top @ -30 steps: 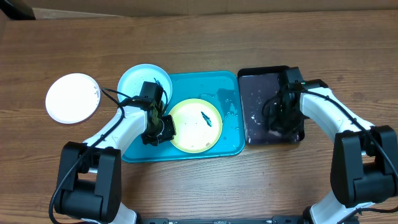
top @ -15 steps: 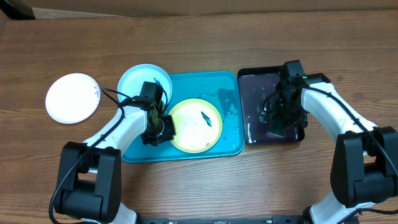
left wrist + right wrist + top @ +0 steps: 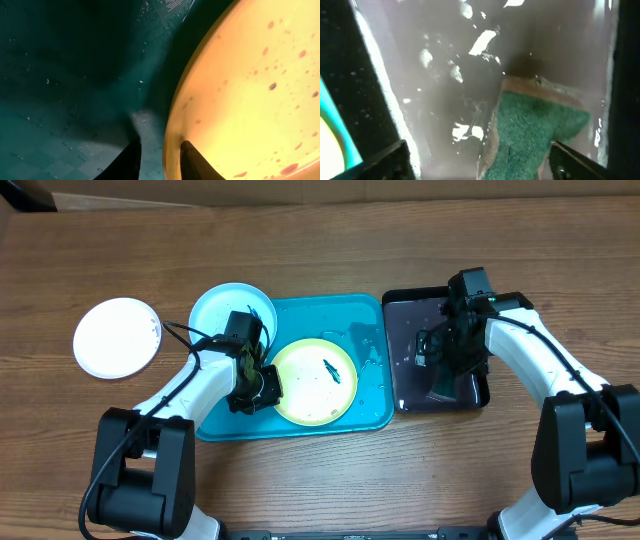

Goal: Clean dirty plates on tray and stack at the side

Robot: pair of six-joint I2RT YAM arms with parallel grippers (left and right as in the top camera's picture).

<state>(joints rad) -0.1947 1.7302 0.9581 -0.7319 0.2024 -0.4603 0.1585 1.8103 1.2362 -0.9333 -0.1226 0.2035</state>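
While the yellow plate (image 3: 310, 388) is straddled at its rim by the left gripper (image 3: 161, 159) on the teal tray (image 3: 365, 320), the wide-open right gripper (image 3: 480, 160) should be lowered squarely over the green sponge (image 3: 535, 130) in the black tray (image 3: 405, 320) before being shut.

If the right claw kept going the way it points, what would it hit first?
Probably the green sponge lying in the wet black tray: it sits just ahead of the right gripper, between its open fingers, though depth is hard to judge.
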